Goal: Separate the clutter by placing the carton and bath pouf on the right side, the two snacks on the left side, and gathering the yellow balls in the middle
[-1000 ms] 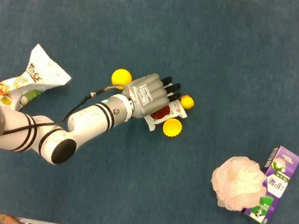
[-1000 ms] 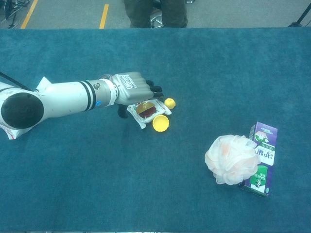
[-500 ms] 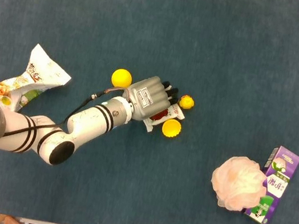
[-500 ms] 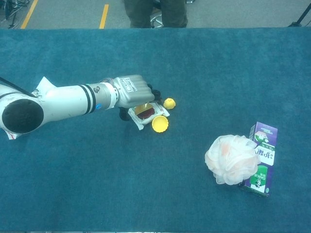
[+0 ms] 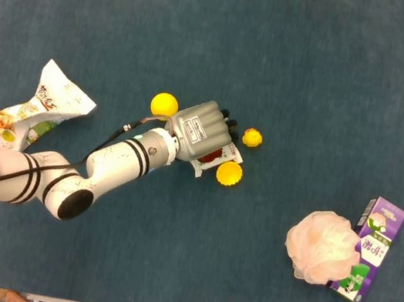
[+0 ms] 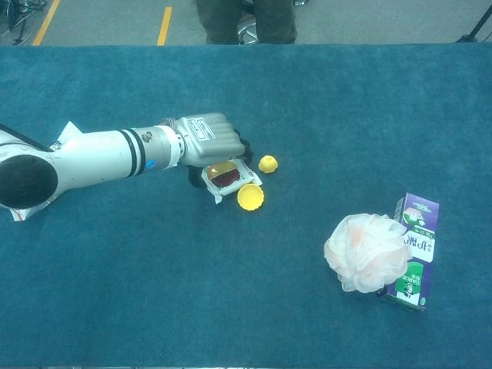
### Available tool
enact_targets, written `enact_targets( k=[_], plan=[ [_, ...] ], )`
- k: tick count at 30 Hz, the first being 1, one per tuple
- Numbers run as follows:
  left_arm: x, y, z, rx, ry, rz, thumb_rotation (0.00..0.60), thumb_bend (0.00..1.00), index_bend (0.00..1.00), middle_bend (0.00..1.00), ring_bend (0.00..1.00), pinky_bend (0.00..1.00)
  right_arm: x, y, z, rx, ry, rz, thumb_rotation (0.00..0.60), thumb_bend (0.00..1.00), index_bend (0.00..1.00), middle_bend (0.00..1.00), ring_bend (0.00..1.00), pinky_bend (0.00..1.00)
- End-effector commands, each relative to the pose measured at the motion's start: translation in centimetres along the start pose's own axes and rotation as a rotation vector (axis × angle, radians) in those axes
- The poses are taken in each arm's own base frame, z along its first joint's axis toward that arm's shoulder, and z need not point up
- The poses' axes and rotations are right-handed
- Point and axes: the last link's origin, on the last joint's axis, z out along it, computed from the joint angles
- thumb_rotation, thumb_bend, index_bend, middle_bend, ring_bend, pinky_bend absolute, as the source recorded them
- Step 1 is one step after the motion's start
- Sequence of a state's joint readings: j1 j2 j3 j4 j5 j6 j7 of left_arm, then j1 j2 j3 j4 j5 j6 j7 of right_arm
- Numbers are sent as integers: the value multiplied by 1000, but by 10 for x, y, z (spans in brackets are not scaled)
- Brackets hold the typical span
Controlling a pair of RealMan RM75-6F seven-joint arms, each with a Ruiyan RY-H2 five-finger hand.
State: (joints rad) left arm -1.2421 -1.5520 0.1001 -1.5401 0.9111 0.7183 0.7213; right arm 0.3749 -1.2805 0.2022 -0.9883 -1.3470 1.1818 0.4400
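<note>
My left hand (image 5: 201, 126) (image 6: 211, 140) lies over a small white snack packet (image 5: 217, 156) (image 6: 225, 175) with a red picture, fingers curled down onto it and gripping it. A ribbed yellow ball (image 5: 229, 173) (image 6: 250, 197) touches the packet's near edge. A smaller yellow ball (image 5: 251, 137) (image 6: 267, 163) sits just right of the fingers. A smooth yellow ball (image 5: 165, 104) lies behind the hand; the chest view hides it. The large snack bag (image 5: 37, 106) (image 6: 65, 134) lies far left. The purple carton (image 5: 370, 251) (image 6: 413, 254) and the pink bath pouf (image 5: 322, 246) (image 6: 365, 252) touch at the right.
The blue cloth-covered table (image 5: 281, 55) stretches across both views. My left forearm (image 5: 105, 169) crosses the near left part of it. A person's legs (image 6: 246, 19) stand beyond the far edge.
My left hand has curled tighter over the small packet and drawn it slightly left. The ribbed yellow ball shifted left with it. The smaller ball now stands farther from the packet.
</note>
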Motion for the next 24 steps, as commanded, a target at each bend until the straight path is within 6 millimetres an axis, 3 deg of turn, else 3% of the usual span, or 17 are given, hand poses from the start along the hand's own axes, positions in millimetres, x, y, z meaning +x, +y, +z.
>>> enact_targets(
  k=[1, 12, 24],
  plan=[
    [4, -6, -6, 15, 4, 10, 600, 200, 227, 215, 237, 534, -1, 0, 0, -2, -1, 1, 600, 0, 108, 255, 222, 306],
    [7, -41, -43, 138, -26, 52, 600, 200, 235, 232, 241, 536, -5, 0, 0, -4, -9, 5, 600, 0, 108, 255, 222, 306],
    [-12, -84, -81, 307, -94, 47, 600, 200, 249, 248, 250, 543, -12, -1, 1, -8, -27, 4, 600, 0, 108, 255, 222, 306]
  ],
)
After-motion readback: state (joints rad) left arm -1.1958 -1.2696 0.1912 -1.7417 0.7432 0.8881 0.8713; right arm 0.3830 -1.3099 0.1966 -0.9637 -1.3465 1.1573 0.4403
